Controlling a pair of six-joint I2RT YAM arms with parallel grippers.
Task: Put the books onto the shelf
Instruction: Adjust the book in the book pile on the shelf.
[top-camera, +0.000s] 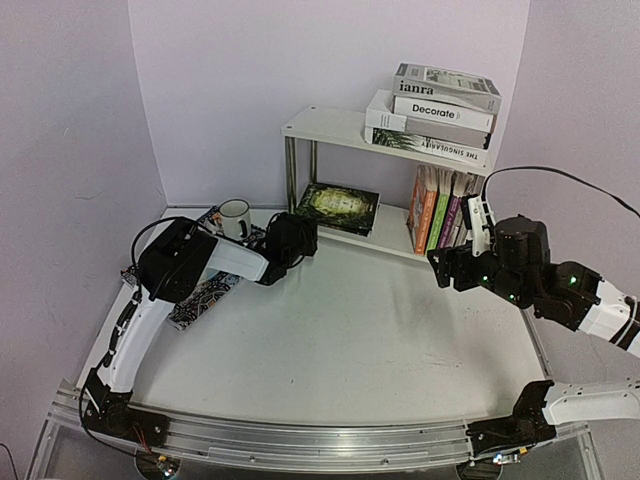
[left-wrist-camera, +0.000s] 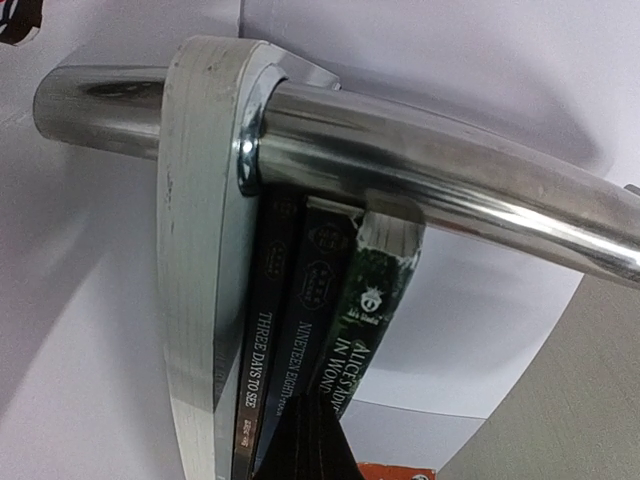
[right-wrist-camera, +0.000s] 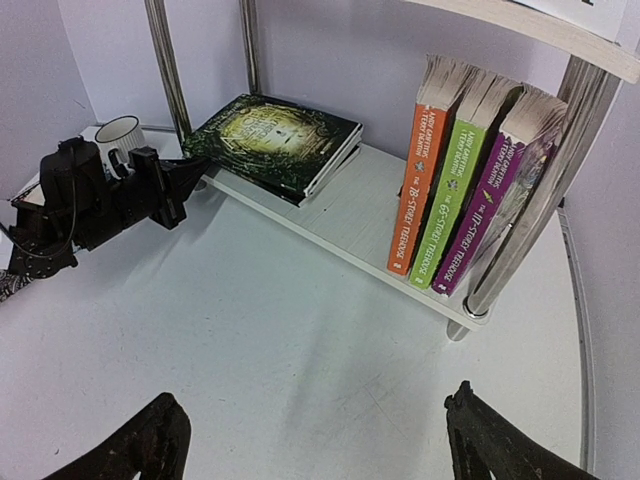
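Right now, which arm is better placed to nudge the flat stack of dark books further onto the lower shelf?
Left. Its shut gripper is right at the spines of the book stack at the left end of the shelf. The right gripper hangs open in front of the upright paperbacks, further from the stack.

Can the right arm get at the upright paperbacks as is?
Probably yes. The right end effector is open and faces the paperbacks over bare table; only the chrome leg beside them crowds it.
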